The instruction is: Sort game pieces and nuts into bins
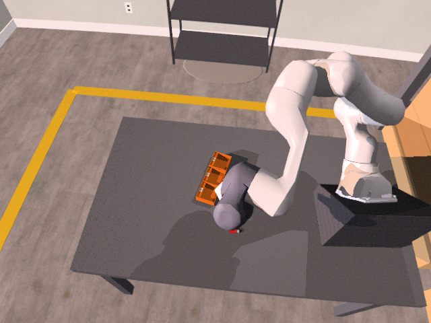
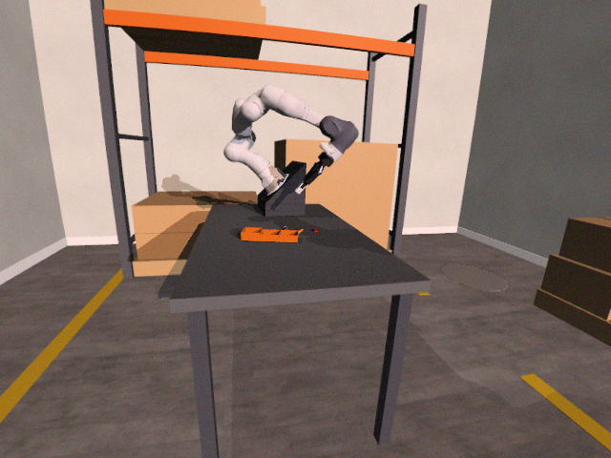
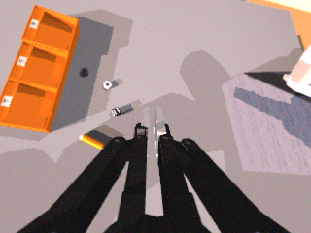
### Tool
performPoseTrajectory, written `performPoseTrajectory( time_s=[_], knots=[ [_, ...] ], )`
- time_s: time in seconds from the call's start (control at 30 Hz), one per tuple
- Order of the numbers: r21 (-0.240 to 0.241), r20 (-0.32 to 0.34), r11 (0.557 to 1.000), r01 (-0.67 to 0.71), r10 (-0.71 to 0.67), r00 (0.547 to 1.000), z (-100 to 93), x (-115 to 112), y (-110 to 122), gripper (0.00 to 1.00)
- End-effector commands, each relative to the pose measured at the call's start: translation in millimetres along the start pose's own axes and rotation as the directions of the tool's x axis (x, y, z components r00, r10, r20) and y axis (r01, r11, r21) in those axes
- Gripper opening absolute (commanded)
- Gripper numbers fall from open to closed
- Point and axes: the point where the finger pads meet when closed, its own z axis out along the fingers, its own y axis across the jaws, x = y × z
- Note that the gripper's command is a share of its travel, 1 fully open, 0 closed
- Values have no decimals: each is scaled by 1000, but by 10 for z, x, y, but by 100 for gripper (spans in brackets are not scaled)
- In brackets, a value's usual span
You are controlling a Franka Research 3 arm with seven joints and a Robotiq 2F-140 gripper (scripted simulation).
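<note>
Claw (image 3: 152, 130) pressed together on nothing, hanging well above desk (image 3: 204, 58). Just left of its tips, striped piece (image 3: 92, 140). Farther off, bolt (image 3: 121, 110), long axis left to right with a slight slant. Beyond, nut (image 3: 108, 84) and black knob (image 3: 84, 72). Far left, bins (image 3: 59, 89), labels unreadable. Red piece (image 1: 235, 230) on desk beneath wrist. Probably needs spreading, then a leftward descent.
</note>
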Motion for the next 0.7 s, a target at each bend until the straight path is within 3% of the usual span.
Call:
performPoseTrajectory(
  time_s=[0.0,0.27,0.67],
  knots=[
    [19,41,989,149,-150,988,9,-31,-70,5],
    [39,78,969,243,-245,966,30,-14,-125,5],
    [110,140,894,435,-447,884,67,26,-228,5]
  ],
)
